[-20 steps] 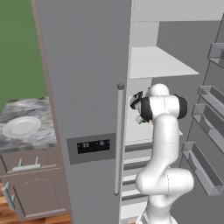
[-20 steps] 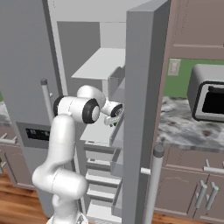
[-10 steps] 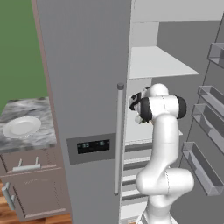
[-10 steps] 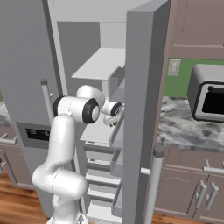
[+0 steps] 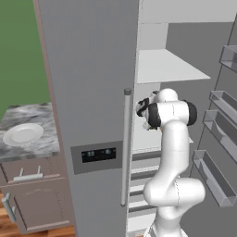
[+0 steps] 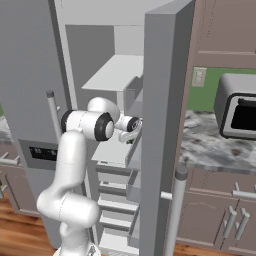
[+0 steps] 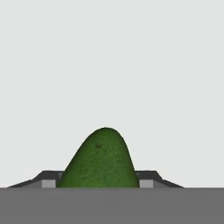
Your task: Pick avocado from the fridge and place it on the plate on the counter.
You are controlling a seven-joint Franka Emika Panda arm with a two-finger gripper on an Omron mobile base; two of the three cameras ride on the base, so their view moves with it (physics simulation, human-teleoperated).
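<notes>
The white arm's 2-finger gripper (image 7: 99, 183) was clamped on the small dark green bumpy avocado (image 7: 99, 162), fingertips (image 7: 49, 180) pressed against both its sides, held inside the tall grey double-door fridge (image 5: 88, 92) just above a white shelf (image 6: 112, 152). The round white shallow plate (image 5: 22, 134) sat on the grey-white marbled counter (image 5: 32, 146), left of the fridge and well apart from the avocado. The small black display panel (image 5: 99, 154) on the door showed pale marks too small to read.

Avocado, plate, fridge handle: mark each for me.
avocado (image 7: 100, 159), hand view, middle of its green skin, between the pincer tips
plate (image 5: 22, 134), left base view, its white centre, on the counter
fridge handle (image 5: 125, 148), left base view, midway along the vertical bar
</notes>
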